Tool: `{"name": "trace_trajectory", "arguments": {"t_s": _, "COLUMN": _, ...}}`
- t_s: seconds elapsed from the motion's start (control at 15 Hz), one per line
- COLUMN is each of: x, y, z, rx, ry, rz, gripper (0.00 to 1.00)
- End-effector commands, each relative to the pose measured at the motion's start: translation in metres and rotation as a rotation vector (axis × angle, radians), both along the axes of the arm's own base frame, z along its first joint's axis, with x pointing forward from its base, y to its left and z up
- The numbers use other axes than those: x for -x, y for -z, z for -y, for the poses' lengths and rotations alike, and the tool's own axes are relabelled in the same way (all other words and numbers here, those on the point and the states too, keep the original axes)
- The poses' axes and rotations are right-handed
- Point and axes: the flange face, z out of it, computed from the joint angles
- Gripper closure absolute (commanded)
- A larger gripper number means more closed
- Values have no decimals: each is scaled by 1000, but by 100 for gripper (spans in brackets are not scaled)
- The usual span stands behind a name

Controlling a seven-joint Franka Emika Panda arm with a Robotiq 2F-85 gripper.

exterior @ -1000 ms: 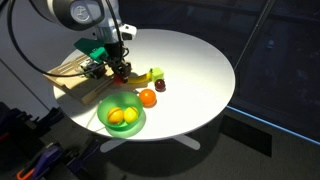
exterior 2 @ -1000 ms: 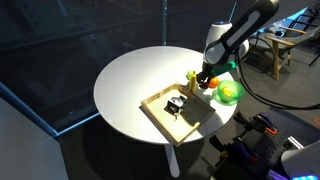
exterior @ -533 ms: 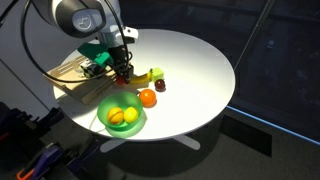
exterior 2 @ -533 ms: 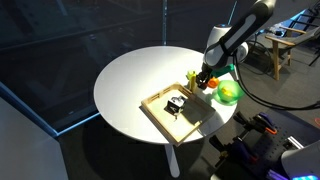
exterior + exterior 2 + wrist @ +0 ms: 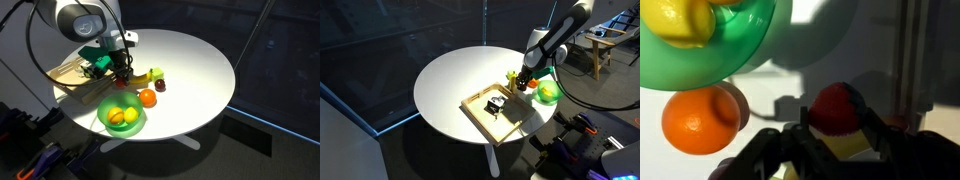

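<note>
Pinching a small red fruit (image 5: 837,108) between narrowed jaws, the gripper (image 5: 120,73) hangs just above the table (image 5: 200,60), left of the orange (image 5: 148,97). The fruit looks light, textured and probably soft, so a grip across its widest middle should keep it from slipping.

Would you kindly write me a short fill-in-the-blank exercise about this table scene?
The gripper is shut on a ___ fruit.
The lemon lies in the ___ bowl.
The orange rests on the round ___ table.
Missing words: red, green, white.
</note>
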Motion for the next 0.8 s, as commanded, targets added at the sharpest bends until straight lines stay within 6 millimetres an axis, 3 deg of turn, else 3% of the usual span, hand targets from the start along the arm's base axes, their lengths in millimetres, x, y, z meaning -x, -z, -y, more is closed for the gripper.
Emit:
{"name": "trace_trajectory", "arguments": {"t_s": 0.0, "x": -3, "y": -1, "z": 6, "rx": -10, "ry": -6, "rz": 11, "gripper": 69}}
{"name": "trace_trajectory", "arguments": {"t_s": 0.07, "x": -3, "y": -1, "z": 6, "rx": -9, "ry": -6, "rz": 10, "gripper": 19}}
{"name": "trace_trajectory", "arguments": {"t_s": 0.13, "x": -3, "y": -1, "z": 6, "rx": -7, "ry": -7, "rz": 10, "gripper": 19}}
{"name": "trace_trajectory", "arguments": {"t_s": 0.33, "x": -3, "y": 0, "z": 4, "rx": -6, "ry": -11, "rz": 8, "gripper": 0}}
{"name": "trace_trajectory", "arguments": {"t_s": 0.73, "x": -1, "y": -7, "z": 1, "rx": -9, "ry": -1, "rz": -2, "gripper": 0}}
